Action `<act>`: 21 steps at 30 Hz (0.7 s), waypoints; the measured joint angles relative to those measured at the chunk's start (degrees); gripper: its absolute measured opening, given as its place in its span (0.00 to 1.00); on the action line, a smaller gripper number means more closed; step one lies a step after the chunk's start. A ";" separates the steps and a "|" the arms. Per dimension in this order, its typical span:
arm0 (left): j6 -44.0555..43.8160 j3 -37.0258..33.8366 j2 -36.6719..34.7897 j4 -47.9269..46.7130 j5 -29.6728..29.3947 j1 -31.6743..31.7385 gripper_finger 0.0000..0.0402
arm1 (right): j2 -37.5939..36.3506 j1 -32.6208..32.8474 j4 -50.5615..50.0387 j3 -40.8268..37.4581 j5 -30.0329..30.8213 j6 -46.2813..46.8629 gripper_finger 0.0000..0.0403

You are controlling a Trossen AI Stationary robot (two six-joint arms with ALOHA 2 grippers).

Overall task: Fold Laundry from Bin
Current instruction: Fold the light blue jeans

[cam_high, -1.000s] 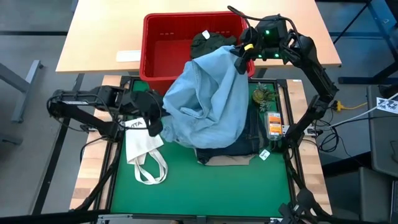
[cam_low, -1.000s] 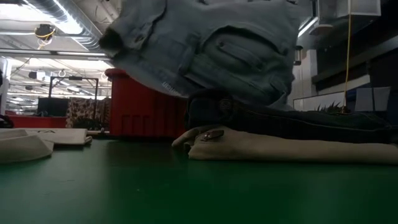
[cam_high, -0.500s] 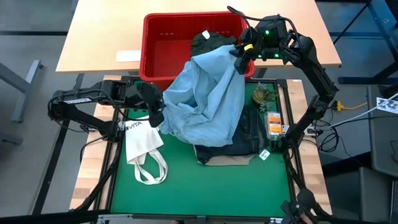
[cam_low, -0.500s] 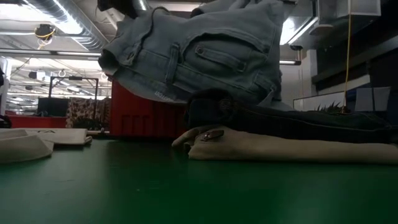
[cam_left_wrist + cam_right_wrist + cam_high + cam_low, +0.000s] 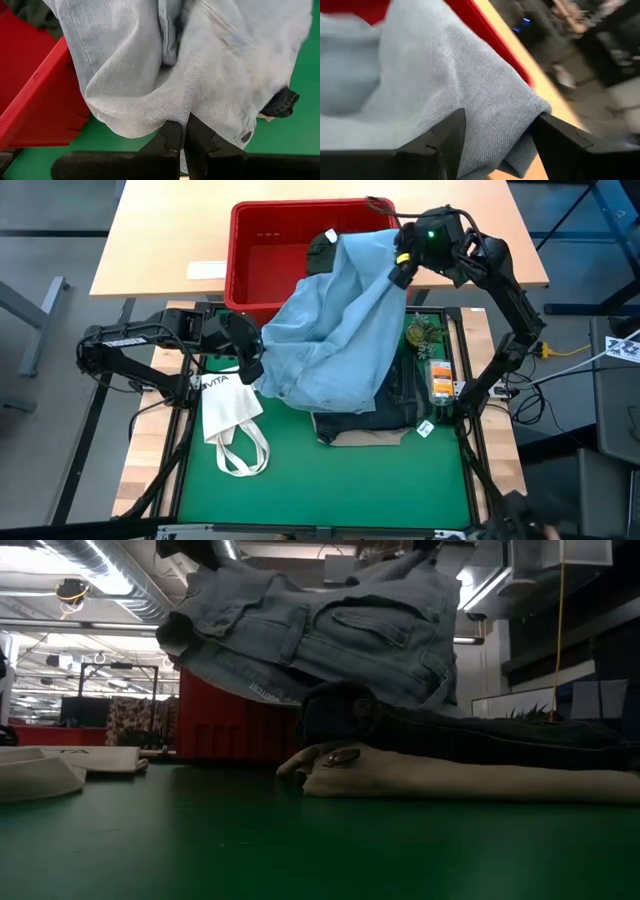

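Light blue jeans [image 5: 335, 330] over red bin [image 5: 268, 250] (tote bag [image 5: 228, 415] beside)

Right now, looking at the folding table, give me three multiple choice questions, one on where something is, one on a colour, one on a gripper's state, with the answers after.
1. Where does the white tote bag lie?
A. inside the bin
B. on the green mat, on the left arm's side
C. on top of the dark jeans

2. What colour is the bin?
A. red
B. blue
C. grey

3. How does the right gripper stand?
A. shut with nothing between its fingers
B. out of sight
C. open, with cloth between its fingers

Answers:
1 B, the high view shows the bag flat on the green mat below the left gripper.
2 A, its walls and rim are red in the high view.
3 C, the right wrist view shows its fingers spread apart around a fold of the light blue jeans.
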 joint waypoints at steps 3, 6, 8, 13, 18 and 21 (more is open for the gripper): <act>0.01 0.00 0.00 0.02 0.01 0.00 0.00 | -0.19 0.00 -1.66 0.08 6.00 -4.20 0.54; 0.02 0.00 0.00 0.04 0.02 0.00 0.00 | -0.50 0.00 -3.76 0.08 9.92 -7.54 0.54; 0.02 0.00 0.00 0.07 0.02 0.00 0.00 | -0.65 0.00 -4.88 0.08 12.12 -8.62 0.54; 0.02 0.00 0.00 0.11 0.03 0.00 0.01 | -0.66 0.00 -9.45 0.08 16.38 -12.69 0.54; 0.02 0.00 0.02 0.06 0.22 0.00 0.01 | -0.68 -0.07 -16.15 -0.11 11.16 -14.95 0.54; 0.00 -0.02 0.02 -0.02 0.28 0.00 0.02 | -1.07 -0.09 -15.87 -0.22 0.50 -12.99 0.54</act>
